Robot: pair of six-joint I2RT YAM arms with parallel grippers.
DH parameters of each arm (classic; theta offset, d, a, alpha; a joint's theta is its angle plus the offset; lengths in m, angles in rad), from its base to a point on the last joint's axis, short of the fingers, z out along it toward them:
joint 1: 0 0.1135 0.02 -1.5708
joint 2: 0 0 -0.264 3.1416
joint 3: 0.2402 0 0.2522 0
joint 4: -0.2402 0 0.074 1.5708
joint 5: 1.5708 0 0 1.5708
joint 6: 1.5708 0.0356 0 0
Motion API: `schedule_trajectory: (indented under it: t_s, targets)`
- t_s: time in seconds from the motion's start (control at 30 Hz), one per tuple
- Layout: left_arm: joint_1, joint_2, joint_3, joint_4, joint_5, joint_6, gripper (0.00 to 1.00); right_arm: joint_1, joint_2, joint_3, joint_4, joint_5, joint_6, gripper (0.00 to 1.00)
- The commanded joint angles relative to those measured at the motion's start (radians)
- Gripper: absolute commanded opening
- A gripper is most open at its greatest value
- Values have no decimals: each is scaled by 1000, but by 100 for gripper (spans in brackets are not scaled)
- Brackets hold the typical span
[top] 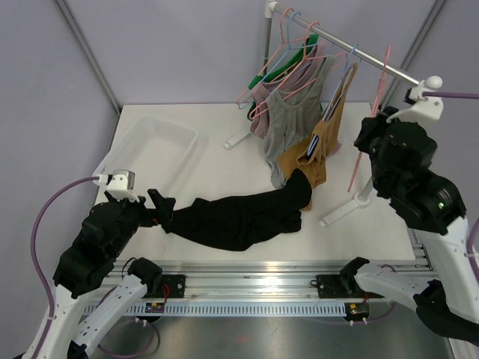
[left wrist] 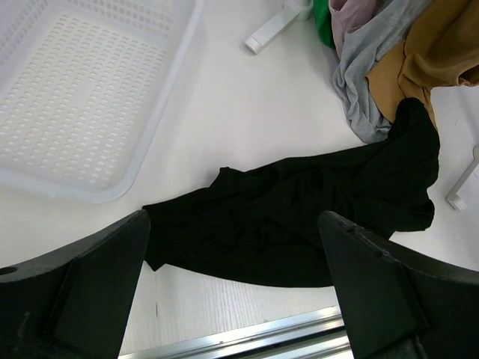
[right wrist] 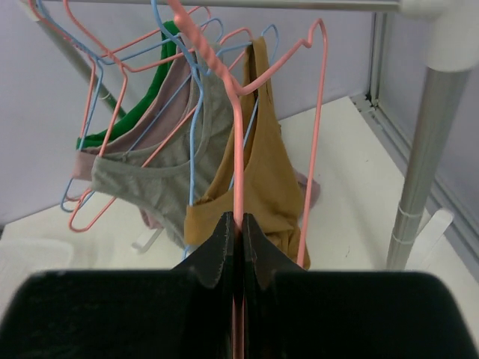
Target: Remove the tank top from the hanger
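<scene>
The black tank top [top: 239, 217] lies crumpled on the white table, off any hanger; in the left wrist view the tank top [left wrist: 299, 217] spreads just beyond my fingers. My left gripper [top: 161, 209] stands open at its left end, and in its own view the left gripper [left wrist: 236, 284] has the tank top in view between its jaws. My right gripper [top: 372, 138] is shut on a bare pink hanger [top: 374, 112] that hangs from the rail. In the right wrist view the right gripper [right wrist: 241, 224] pinches the wire of the pink hanger [right wrist: 238, 149].
A clothes rack [top: 352, 48] at the back right carries a grey top [top: 288, 123], a mustard top [top: 318, 149] and other garments on pink and blue hangers. Its white foot [top: 352, 206] rests on the table. A white perforated basket [top: 150, 149] sits at the back left.
</scene>
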Motion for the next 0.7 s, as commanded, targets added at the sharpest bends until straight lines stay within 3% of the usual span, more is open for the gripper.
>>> schedule_trajectory:
  t_s: [0.0, 0.13, 0.2, 0.3, 0.67]
  targets:
    - [-12, -18, -3, 38, -39, -12, 99, -5, 82, 36, 218, 152, -112, 0]
    - [-27, -25, -3, 35, -45, -16, 99, -93, 136, 53, 221, 79, -70, 0]
    - [-33, -28, -3, 37, -47, -14, 99, -206, 139, 25, 206, -30, -23, 0]
    - [-45, -36, -4, 38, -47, -16, 99, -274, 134, -45, 234, -75, 14, 0]
    - [-61, 36, 36, 11, -26, -8, 99, -298, 24, -295, 335, -98, 92, 0]
